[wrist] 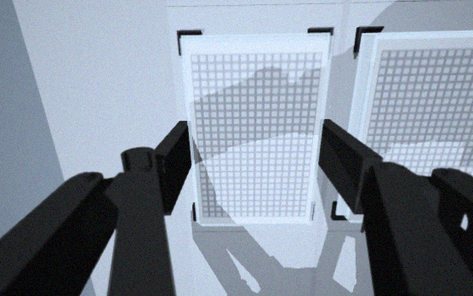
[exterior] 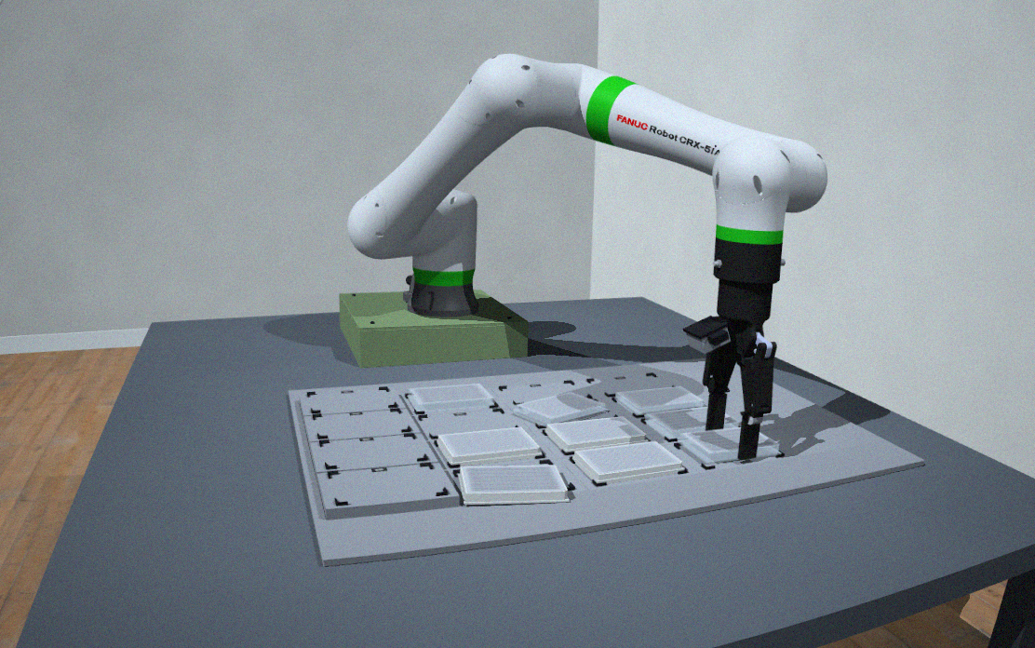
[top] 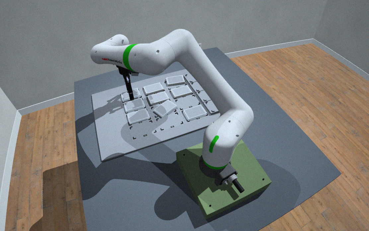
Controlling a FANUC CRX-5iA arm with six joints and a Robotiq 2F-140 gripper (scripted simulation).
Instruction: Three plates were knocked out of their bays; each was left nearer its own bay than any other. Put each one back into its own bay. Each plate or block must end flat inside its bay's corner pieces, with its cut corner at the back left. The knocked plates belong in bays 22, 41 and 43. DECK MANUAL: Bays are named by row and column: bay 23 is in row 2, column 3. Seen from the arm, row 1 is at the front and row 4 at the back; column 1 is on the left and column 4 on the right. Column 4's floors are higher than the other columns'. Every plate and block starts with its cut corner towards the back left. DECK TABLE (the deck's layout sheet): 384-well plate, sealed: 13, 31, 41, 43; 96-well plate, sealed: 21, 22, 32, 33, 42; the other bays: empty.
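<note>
My gripper (top: 131, 97) (exterior: 732, 441) (wrist: 253, 139) points down over bay 41 and is shut across the long sides of the 384-well plate (top: 136, 93) (exterior: 698, 443) (wrist: 255, 93). That plate looks level and lined up within bay 41's corner pieces; whether it rests on the floor is hard to tell. Its cut corner shows at the lower left in the wrist view. The bay 22 plate (top: 165, 109) (exterior: 559, 409) lies clearly turned across its bay. The bay 43 plate (top: 175, 80) (exterior: 513, 481) sits slightly askew at the back, beside the raised column 4.
The bay 31 plate (top: 134, 105) (wrist: 421, 98) stands close in front of the held plate. The bay 42 plate (top: 153, 88) (exterior: 630, 460) is to its right. Plates also stand in bays 21 (top: 138, 116), 32 (top: 158, 98), 33 (top: 181, 91) and 13 (top: 194, 112).
</note>
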